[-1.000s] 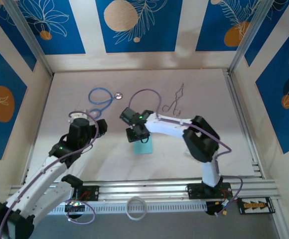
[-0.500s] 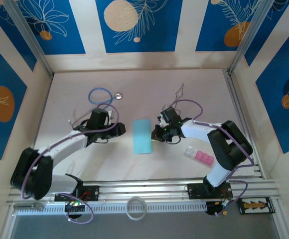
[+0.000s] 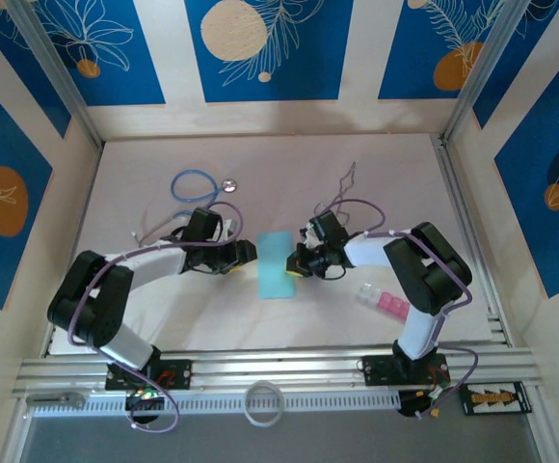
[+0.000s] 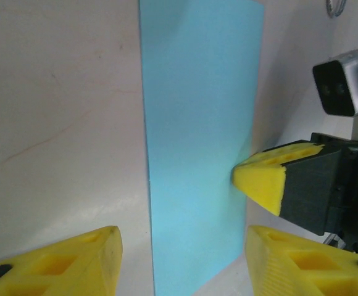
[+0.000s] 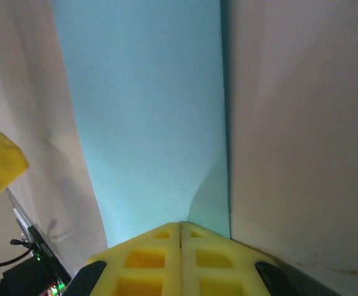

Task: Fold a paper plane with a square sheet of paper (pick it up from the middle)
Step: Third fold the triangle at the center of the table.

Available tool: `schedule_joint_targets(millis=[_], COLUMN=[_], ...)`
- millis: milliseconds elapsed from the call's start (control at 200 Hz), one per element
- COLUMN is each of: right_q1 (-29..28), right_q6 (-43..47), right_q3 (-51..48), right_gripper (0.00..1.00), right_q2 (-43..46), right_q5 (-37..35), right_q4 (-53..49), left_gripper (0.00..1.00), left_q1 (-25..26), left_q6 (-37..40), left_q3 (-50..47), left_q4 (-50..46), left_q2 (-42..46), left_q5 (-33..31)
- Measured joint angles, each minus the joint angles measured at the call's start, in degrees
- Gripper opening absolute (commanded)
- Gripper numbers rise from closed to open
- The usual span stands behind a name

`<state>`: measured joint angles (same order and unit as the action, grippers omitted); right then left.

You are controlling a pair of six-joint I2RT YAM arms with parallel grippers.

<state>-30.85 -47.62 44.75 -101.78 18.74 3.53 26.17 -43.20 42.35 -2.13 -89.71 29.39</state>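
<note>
We see the thin, light turquoise-blue sheet of paper point(image 3: 277, 265) lying flat mid-counter point(image 3: 164, 318). Our left gripper point(image 3: 246, 253) stands part-open just beside it. Our right gripper point(image 3: 297, 264), fingers pressed together, touches its opposite edge.

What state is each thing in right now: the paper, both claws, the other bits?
square sheet of paper: a narrow rectangle, lying flat on the table.
left gripper: open, fingers just beside the paper.
right gripper: shut, tip touching the paper's edge.
stethoscope: lying loose, untouched.
pink and clear blocks: lying untouched.
</note>
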Motion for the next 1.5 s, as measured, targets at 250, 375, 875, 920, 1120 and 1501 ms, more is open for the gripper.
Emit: schedule_joint_targets(millis=[250,375,875,920,1120,1501], right_q1=[0.94,1.01,1.01,1.01,1.01,0.98], right_q6=[-3.52,-3.96,-3.93,-3.93,-3.93,-3.93], right_q3=[-3.26,-3.30,-3.30,-3.30,-3.30,-3.30], right_gripper=[0.02,0.02,0.02,0.02,0.02,0.01], right_q2=[0.00,0.00,0.00,0.00,0.02,0.07], right_q5=[2.25,2.29,2.21,2.23,2.12,2.05], right_q4=[6.60,6.75,6.60,6.58,6.54,6.51], left_gripper=[0.46,0.41,0.38,0.37,0.36,0.39], left_q1=[1.42,2.34,4.13,4.26,4.39,4.50], left_q6=[-0.24,-0.44,-1.49,-1.51,-1.53,-3.48], left_q3=[0.98,1.90,2.60,2.60,2.60,2.38], left_q4=[0.07,0.07,-0.11,-0.07,0.07,3.23], left_q2=[-4.04,-5.44,-7.56,-7.61,-7.78,-8.28], left_q5=[2.12,2.23,2.12,2.12,2.60,3.28])
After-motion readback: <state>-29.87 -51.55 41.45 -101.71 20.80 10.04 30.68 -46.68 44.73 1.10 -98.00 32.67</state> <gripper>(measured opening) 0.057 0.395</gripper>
